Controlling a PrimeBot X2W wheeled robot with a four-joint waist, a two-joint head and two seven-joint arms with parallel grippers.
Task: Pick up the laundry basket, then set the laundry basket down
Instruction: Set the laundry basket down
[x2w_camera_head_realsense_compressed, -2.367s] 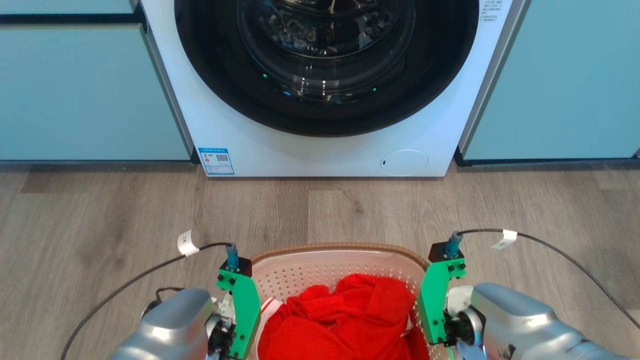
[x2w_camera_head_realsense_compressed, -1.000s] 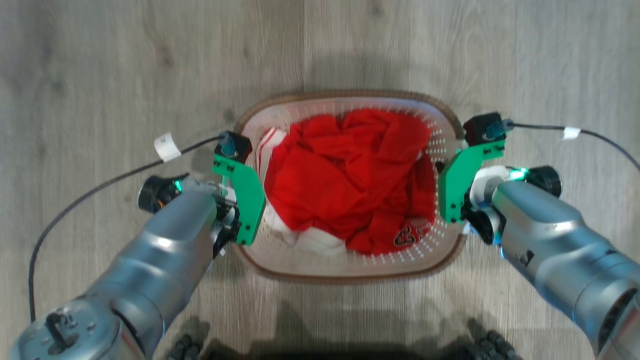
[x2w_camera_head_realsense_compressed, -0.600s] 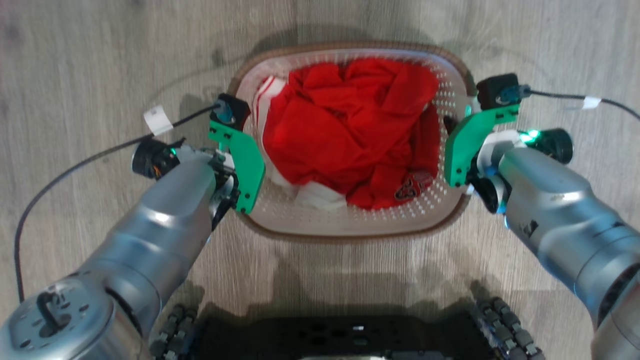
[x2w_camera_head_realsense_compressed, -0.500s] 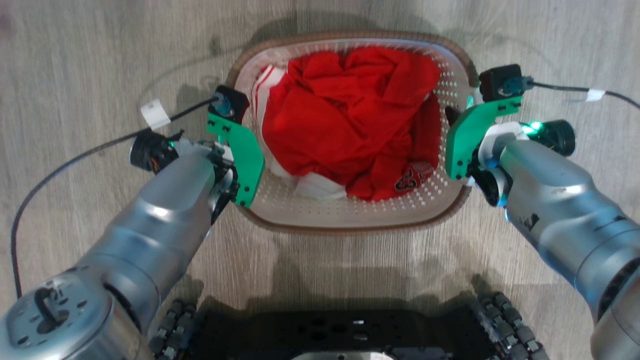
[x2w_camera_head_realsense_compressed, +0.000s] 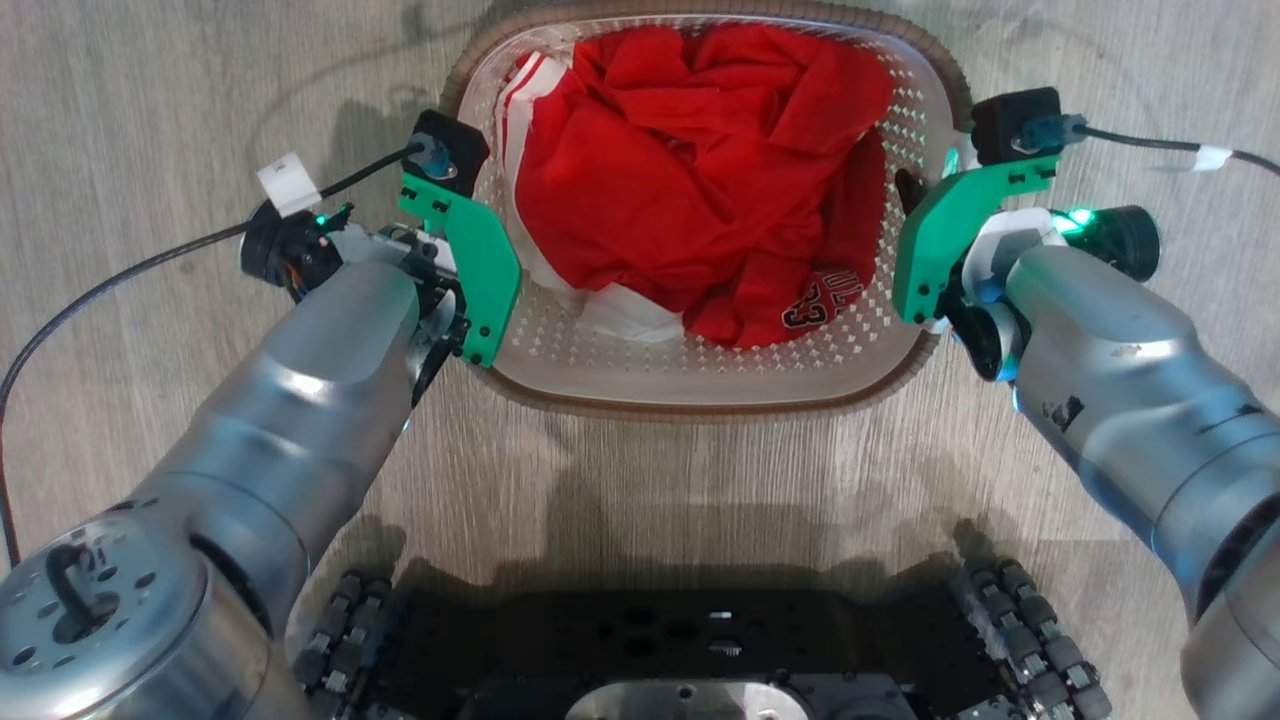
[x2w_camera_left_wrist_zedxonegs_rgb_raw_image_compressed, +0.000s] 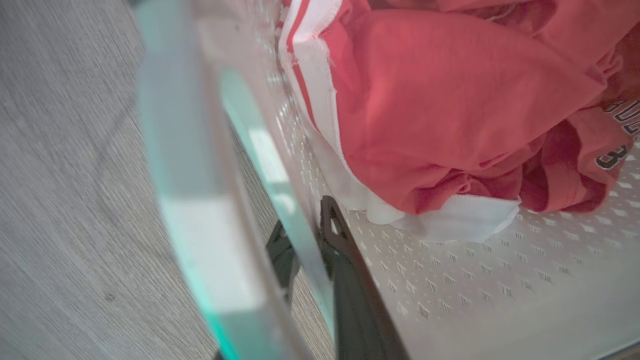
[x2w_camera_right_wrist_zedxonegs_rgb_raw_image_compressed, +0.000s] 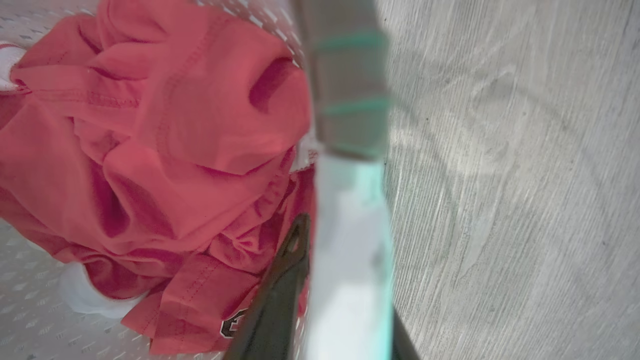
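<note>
One laundry basket (x2w_camera_head_realsense_compressed: 700, 405) sits between the robot's two arms, just ahead of its dark base (x2w_camera_head_realsense_compressed: 680, 640), over a pale wood-grain floor (x2w_camera_head_realsense_compressed: 150, 100); whether its bottom touches the floor cannot be told. One crumpled heap of red clothing (x2w_camera_head_realsense_compressed: 690, 170) with white striped trim and a patch of dark lettering lies inside it. Two claws grasp the basket, one on each short side. The left gripper (x2w_camera_left_wrist_zedxonegs_rgb_raw_image_compressed: 305, 225) is clenched on the left wall, with one dark finger (x2w_camera_left_wrist_zedxonegs_rgb_raw_image_compressed: 350, 285) inside against the perforated plastic and the other (x2w_camera_left_wrist_zedxonegs_rgb_raw_image_compressed: 282, 252) outside. The right gripper (x2w_camera_right_wrist_zedxonegs_rgb_raw_image_compressed: 340, 240) grips the right rim in the same way: one finger (x2w_camera_right_wrist_zedxonegs_rgb_raw_image_compressed: 280, 300) lies inside beside the red cloth, while the second shows as a sliver at the bottom edge, beyond the rim. Two green brackets (x2w_camera_head_realsense_compressed: 480, 260) (x2w_camera_head_realsense_compressed: 940, 240) stand on the wrists, one apiece, and two black cables (x2w_camera_head_realsense_compressed: 120, 285) (x2w_camera_head_realsense_compressed: 1140, 140) run outward from them, each carrying one white tag (x2w_camera_head_realsense_compressed: 287, 185) (x2w_camera_head_realsense_compressed: 1208, 157). Two clusters of small black rollers (x2w_camera_head_realsense_compressed: 335, 640) (x2w_camera_head_realsense_compressed: 1030, 630) flank the base.
</note>
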